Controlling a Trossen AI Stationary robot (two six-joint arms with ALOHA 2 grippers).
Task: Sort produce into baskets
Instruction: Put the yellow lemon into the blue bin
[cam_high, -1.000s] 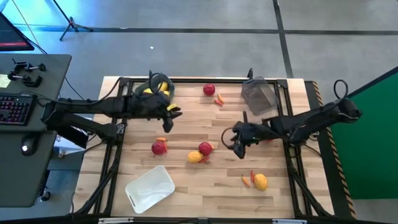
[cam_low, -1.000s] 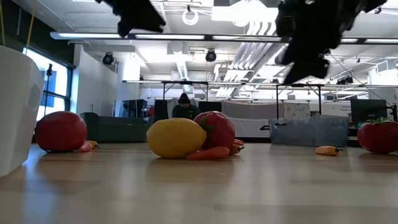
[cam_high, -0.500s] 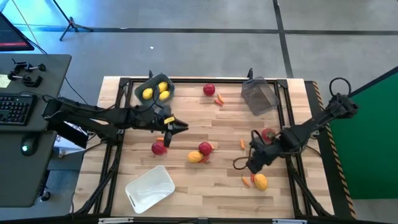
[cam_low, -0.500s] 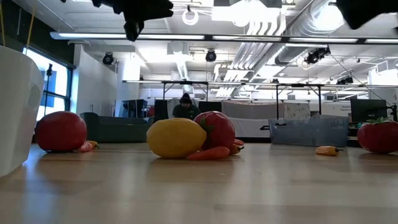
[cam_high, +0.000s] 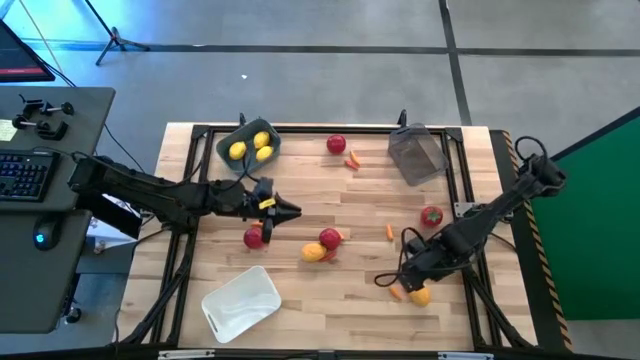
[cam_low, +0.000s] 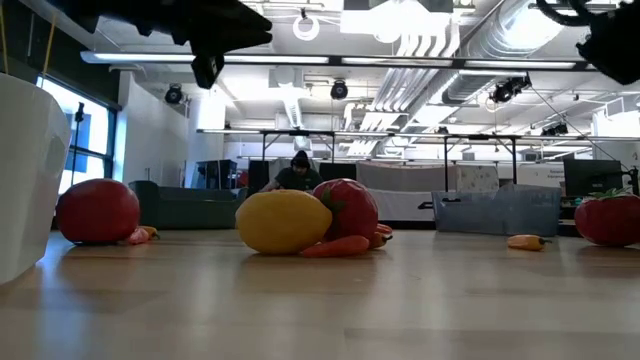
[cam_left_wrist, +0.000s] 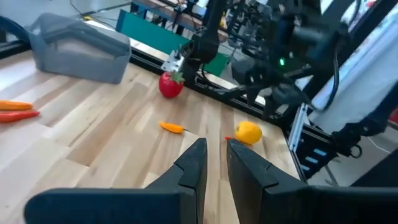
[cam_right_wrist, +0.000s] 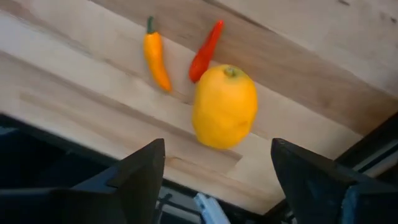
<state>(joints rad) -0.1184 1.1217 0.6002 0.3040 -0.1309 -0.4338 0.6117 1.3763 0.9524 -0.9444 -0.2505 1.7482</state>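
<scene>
My left gripper (cam_high: 292, 210) (cam_left_wrist: 215, 152) hovers over the table's left half, pointing toward the right, its fingers a narrow slit apart with nothing between them. A red fruit (cam_high: 256, 237) lies just near of it. My right gripper (cam_high: 397, 282) (cam_right_wrist: 217, 186) points down, open, above a lemon (cam_high: 419, 294) (cam_right_wrist: 224, 107) and two small peppers (cam_high: 397, 292) (cam_right_wrist: 157, 61) resting on the table at the near right. It touches none of them. The blue-grey basket (cam_high: 228, 138) at the far left holds three lemons.
A white basket (cam_high: 241, 300) stands near left, a dark translucent basket (cam_high: 417, 153) far right. A lemon (cam_high: 314, 252) and red fruit (cam_high: 330, 238) lie mid-table. More red fruits (cam_high: 336, 145) (cam_high: 431, 215) and peppers (cam_high: 352, 160) (cam_high: 389, 232) are scattered. A person (cam_low: 297, 175) sits beyond the table.
My left gripper has come away from the blue-grey basket toward the table's middle and near side, sinking and tipping up toward level. My right gripper has swung toward the near edge, rolled and tipped to point down over the lemon and peppers.
</scene>
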